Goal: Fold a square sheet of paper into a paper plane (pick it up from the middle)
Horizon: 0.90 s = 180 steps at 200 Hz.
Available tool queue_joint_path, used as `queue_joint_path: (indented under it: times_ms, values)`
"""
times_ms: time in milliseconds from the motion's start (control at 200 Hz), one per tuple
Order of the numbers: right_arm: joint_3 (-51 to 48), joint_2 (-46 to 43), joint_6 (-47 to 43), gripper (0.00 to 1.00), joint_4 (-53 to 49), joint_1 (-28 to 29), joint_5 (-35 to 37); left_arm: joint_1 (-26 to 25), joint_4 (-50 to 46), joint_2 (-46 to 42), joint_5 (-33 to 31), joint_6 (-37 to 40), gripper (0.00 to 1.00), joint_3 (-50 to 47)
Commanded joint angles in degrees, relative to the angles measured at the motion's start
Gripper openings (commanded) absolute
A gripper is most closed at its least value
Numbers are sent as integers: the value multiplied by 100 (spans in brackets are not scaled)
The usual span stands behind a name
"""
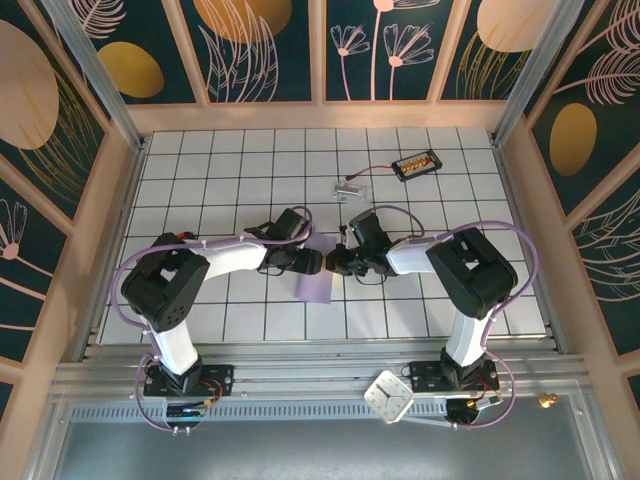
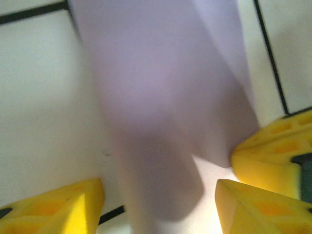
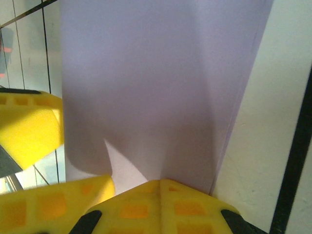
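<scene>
The square sheet of paper is seen lying on the white tiled table, folded into a narrow lavender strip. The middle of its long right side is pinched by the right gripper, whose 2 yellow fingers are pressed together on the sheet's edge in the right wrist view. The sheet is flanked by the left gripper, which is released: in the left wrist view its 2 fingers are held apart with the blurred sheet running between them. Beyond the sheet, towards the far wall, a small clear plastic piece with a red wire is found, and farther off to the right a black tray. On the near side of the sheet, a white clock-like square is set on the metal rail.
</scene>
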Motion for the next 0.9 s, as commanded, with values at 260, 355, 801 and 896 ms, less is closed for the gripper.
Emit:
queue_joint_path:
  times_ms: [260,355,801,896]
  values:
    - [-276,350,-232,0,-659,-36,624,112,509,-1178,220,-608,46,-433]
    - [-276,344,-241,0,-667,-42,628,89,764,-967,1109,-858,33,-398]
    - [-285,418,-301,0,-704,-98,672,191,658,0,799,-768,15,-464]
    - [-276,457,-345,0,-729,-125,676,279,683,100,623,-730,13,-629]
